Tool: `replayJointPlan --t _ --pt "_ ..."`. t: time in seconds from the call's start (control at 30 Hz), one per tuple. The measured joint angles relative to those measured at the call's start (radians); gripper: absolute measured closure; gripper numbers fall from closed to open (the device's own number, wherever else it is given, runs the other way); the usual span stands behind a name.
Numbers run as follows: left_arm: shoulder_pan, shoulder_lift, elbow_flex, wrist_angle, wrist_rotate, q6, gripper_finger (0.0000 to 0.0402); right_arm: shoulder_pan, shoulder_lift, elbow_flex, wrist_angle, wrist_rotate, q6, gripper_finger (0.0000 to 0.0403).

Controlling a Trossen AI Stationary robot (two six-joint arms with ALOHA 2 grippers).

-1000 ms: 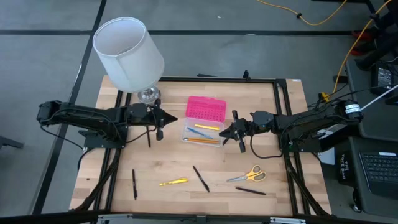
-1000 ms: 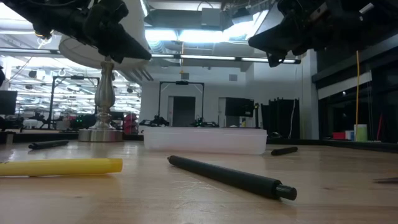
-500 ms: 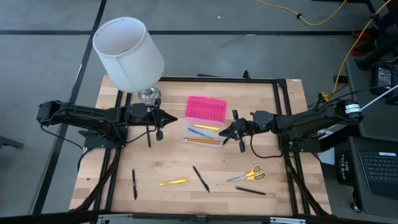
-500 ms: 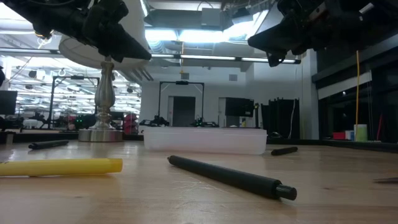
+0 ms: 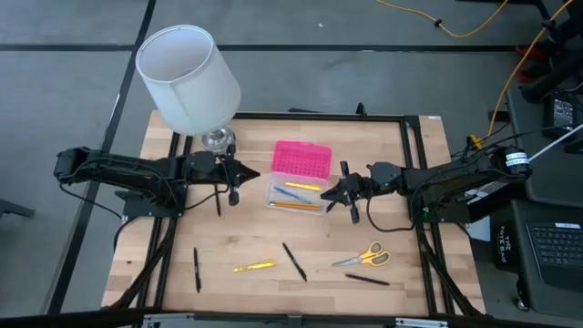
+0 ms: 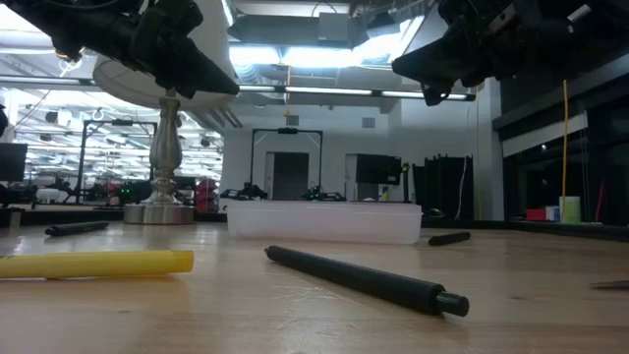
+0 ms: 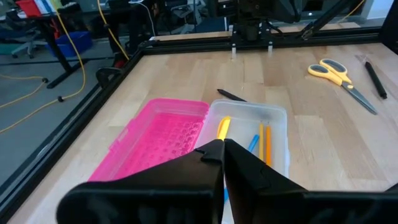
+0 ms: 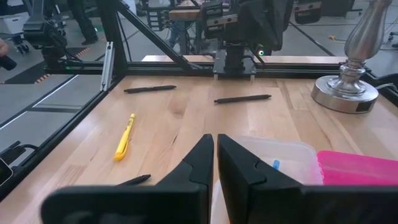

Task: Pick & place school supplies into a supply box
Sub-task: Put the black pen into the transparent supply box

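Note:
The supply box lies open mid-table: its pink lid (image 5: 301, 159) is flat toward the far edge. Its clear base (image 5: 296, 195) holds blue, yellow and orange pens (image 7: 260, 138). My left gripper (image 5: 252, 174) hovers shut just left of the box, and my right gripper (image 5: 327, 195) hovers shut just right of it. Near the front edge lie a black pen (image 5: 197, 270), a yellow highlighter (image 5: 253, 266), a second black pen (image 5: 293, 261), yellow-handled scissors (image 5: 363, 257) and a third black pen (image 5: 367, 280). Further black pens lie under the left arm (image 5: 218, 196) and under the right gripper (image 5: 353, 210).
A lamp with a white shade (image 5: 187, 77) stands on its metal base (image 6: 165, 208) at the far left of the table, behind the left gripper. A black frame (image 5: 414, 123) rims the wooden table. Bare wood lies between the box and the supplies at the front.

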Motion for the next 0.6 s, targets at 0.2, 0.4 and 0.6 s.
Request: replayJointPlan --t 0.2,0.4,0.6 --pt "0.000 0.000 0.000 0.000 0.000 0.000 0.0398 0.000 -0.001 0.081 -0.215 -0.018 -0.001 0.0375" --pt "0.000 0.000 0.000 0.000 0.000 0.000 0.0399 0.008 -0.001 0.245 -0.549 -0.017 0.000 0.0375" --pt "0.000 0.000 0.000 0.000 0.000 0.000 0.0398 0.074 -0.001 0.339 -0.740 -0.003 0.003 0.0375"
